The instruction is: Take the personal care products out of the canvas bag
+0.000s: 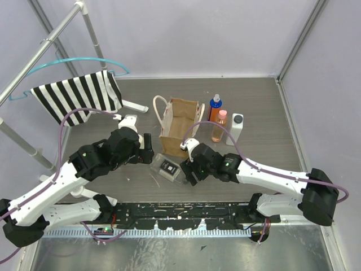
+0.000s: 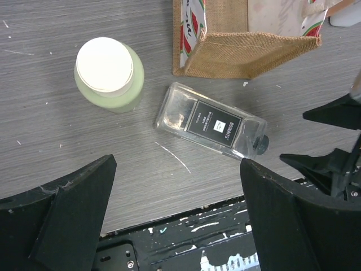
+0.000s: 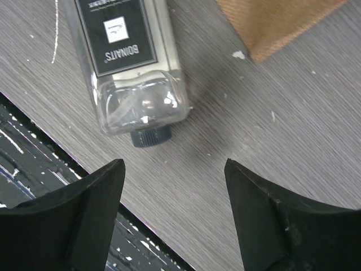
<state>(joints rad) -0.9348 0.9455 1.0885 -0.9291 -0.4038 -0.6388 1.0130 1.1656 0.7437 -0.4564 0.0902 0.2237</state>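
The clear bottle point(image 3: 132, 62) lies flat on the table point(image 1: 271, 113) just in front of the canvas bag point(image 1: 179, 121). Its dark cap points at the right gripper point(image 3: 172, 175), whose fingers are spread and empty just short of it. The bottle is see-through and flat-sided, with a black label. The left gripper point(image 2: 177, 169), also spread and empty, hovers near it.

Canvas bag point(image 2: 248, 53) stands just beyond the clear bottle point(image 2: 210, 120).

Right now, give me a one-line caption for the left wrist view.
Open left gripper over a clear bottle lying flat, an upright olive bottle and the canvas bag just beyond.
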